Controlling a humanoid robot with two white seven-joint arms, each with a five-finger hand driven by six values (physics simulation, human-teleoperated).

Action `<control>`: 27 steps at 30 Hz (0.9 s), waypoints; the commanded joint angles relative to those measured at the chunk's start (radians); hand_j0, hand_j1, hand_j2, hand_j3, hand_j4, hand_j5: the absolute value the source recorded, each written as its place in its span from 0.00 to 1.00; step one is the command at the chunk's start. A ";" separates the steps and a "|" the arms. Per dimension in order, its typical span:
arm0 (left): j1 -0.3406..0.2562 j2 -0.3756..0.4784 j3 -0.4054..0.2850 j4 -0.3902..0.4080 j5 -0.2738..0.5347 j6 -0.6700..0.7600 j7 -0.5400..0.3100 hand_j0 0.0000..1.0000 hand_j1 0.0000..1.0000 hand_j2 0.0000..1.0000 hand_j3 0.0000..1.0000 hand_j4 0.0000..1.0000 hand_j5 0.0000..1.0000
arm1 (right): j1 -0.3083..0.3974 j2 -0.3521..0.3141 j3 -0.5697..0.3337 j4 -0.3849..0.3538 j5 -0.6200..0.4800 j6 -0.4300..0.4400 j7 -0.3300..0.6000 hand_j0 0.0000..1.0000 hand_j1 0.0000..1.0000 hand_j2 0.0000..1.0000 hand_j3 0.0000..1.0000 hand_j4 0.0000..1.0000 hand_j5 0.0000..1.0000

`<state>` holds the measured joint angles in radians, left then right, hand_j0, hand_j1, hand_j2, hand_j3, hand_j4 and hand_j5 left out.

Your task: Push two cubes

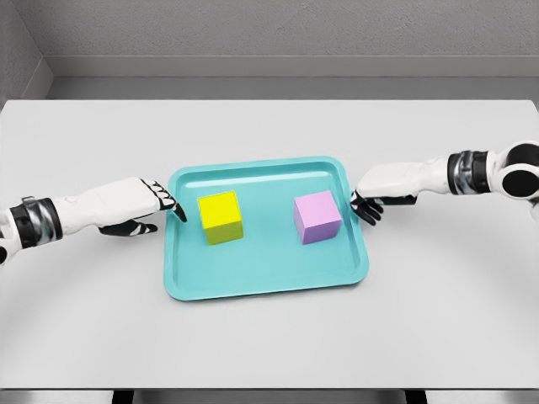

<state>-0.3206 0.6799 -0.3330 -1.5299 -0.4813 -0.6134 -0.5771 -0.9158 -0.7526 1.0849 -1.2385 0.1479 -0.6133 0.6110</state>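
1. The left hand [139,206] lay flat and low over the bench [84,320], fingers stretched out straight and close together, holding nothing. Its dark fingertips [175,210] reached just over the left rim of the teal tray [253,282].
2. Just beyond those fingertips, inside the tray, sat the yellow cube [221,217], near them but apart.
3. The right hand [379,192] came in from the other side, fingers loosely extended and slightly curled at the tips, gripping nothing. Its dark fingertips [367,210] hung at the tray's right rim; whether they touched it could not be told.
4. Inward from that hand, past the rim, stood the pink cube [317,216], close but apart.
5. The two cubes sat side by side, well apart from each other.
6. No writing or labels could be read on anything.
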 commanded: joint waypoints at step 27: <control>-0.038 -0.048 -0.027 0.030 -0.008 0.003 -0.001 0.63 0.63 0.63 0.63 0.63 0.63 | -0.043 0.044 0.067 -0.016 0.019 0.002 0.000 0.10 0.10 0.10 0.10 0.10 0.10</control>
<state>-0.3590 0.6321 -0.3612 -1.5056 -0.4957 -0.6134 -0.5787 -0.9587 -0.7097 1.1494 -1.2514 0.1663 -0.6097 0.6119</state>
